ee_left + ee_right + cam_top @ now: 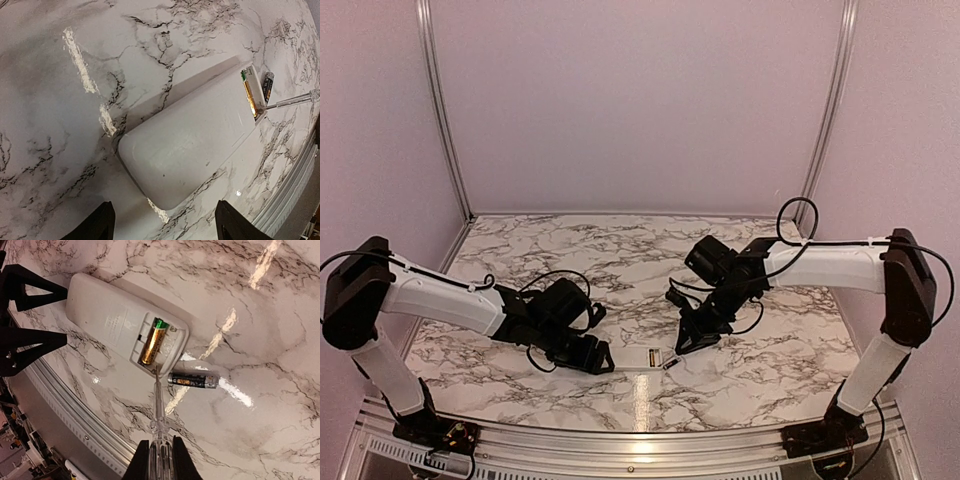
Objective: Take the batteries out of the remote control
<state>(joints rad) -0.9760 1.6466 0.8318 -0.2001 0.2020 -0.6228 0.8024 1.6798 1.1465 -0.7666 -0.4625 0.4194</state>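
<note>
The white remote control [190,150] lies flat on the marble table, battery recess up. A golden-orange battery [150,342] sits in the recess; it also shows in the left wrist view [248,92]. A dark battery with a gold end [192,380] lies loose on the table just beside the recess end. My right gripper [159,460] is shut on a thin clear-handled tool [159,410] whose metal tip rests at the recess edge. My left gripper [162,225] is open, its fingers [35,290] standing either side of the remote's other end, not clamped. In the top view the grippers are left [603,360] and right [685,340].
A metal rail [75,415] runs along the table's front edge, close to the remote and both grippers. Pale walls with metal corner posts [440,110] enclose the back and sides. Cables hang from both arms.
</note>
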